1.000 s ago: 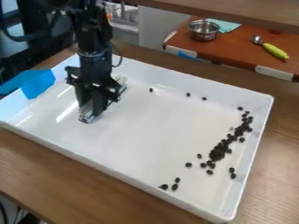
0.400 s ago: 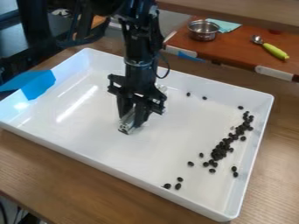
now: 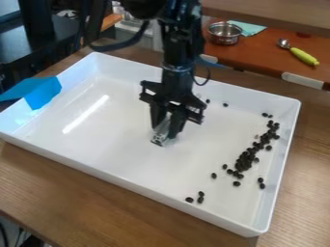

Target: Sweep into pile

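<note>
My gripper (image 3: 166, 128) hangs over the middle of the white tray (image 3: 129, 182), left of the dark pieces. It is shut on a clear, silvery sweeping tool (image 3: 161, 134), whose lower end is near the tray floor. The dark bean-like pieces form an uneven band (image 3: 246, 158) along the tray's right side, densest at its lower part. Several loose ones lie below and beside the band, such as a bean (image 3: 189, 199) near the front wall. A single bean (image 3: 226, 104) sits by the back wall, and another (image 3: 207, 101) is just right of the arm.
The tray's raised walls surround the work area on a wooden table (image 3: 71, 185). Blue tape (image 3: 42, 92) covers the middle of the tray's left wall. Behind, on a reddish-brown surface, are a metal pot (image 3: 225, 33), a teal cloth (image 3: 248, 28) and a spoon with a green handle (image 3: 303, 56).
The gripper has moved right across the tray with the tool, from the left part to the middle. The tray's near right corner and some beans have shifted slightly.
</note>
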Controlling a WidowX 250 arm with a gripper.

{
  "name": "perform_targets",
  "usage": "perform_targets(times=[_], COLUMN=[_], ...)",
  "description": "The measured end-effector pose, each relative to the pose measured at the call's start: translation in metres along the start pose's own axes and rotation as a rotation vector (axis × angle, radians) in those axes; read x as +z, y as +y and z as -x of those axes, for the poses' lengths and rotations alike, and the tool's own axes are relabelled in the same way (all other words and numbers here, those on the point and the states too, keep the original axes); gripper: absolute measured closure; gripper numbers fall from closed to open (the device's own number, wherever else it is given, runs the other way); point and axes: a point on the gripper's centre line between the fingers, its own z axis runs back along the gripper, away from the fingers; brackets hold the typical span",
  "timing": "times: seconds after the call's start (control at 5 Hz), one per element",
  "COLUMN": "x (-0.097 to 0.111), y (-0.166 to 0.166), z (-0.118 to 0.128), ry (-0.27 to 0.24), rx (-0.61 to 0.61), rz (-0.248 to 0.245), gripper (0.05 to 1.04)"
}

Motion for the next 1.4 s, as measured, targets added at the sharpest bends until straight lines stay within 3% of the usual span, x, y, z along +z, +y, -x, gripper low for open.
perform_targets(times=[0.2,0.6,0.8,1.0,1.2,1.4], x=[-0.001,0.003,0.011,0.006,0.027,0.04], y=[-0.004,-0.04,-0.026,0.011,0.051,0.092], z=[-0.001,0.007,0.021,0.039,0.052,0.066], ry=[0.026,0.077,0.074,0.043,-0.001,0.013], rx=[-0.001,-0.105,-0.142,-0.128,-0.096,-0.016], rz=[-0.001,0.07,0.077,0.052,0.125,0.162], gripper=[0.711,0.711,0.711,0.711,0.711,0.711])
